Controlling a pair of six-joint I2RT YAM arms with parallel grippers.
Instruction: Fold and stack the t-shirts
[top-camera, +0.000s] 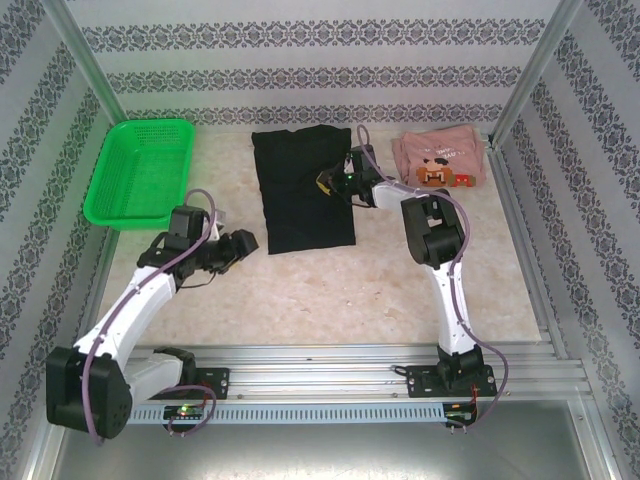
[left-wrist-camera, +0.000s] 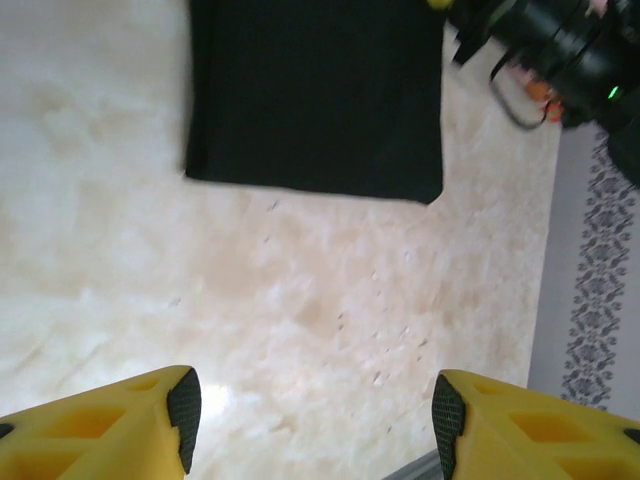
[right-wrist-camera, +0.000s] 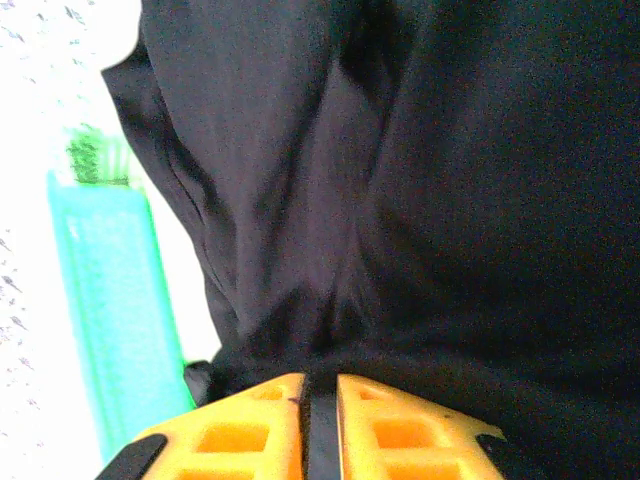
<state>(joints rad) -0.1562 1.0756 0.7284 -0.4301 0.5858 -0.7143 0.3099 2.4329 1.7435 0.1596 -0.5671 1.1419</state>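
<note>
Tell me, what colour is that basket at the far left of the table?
The basket is bright green mesh, clearest in the top external view.

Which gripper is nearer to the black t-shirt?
Right. The right gripper is on the black t-shirt, part open at its cloth; the left gripper hangs open over bare table, beside the shirt's near left corner.

Bright even light; right wrist: black t-shirt (right-wrist-camera: 450, 200) perhaps defocused, left overexposed.
</note>
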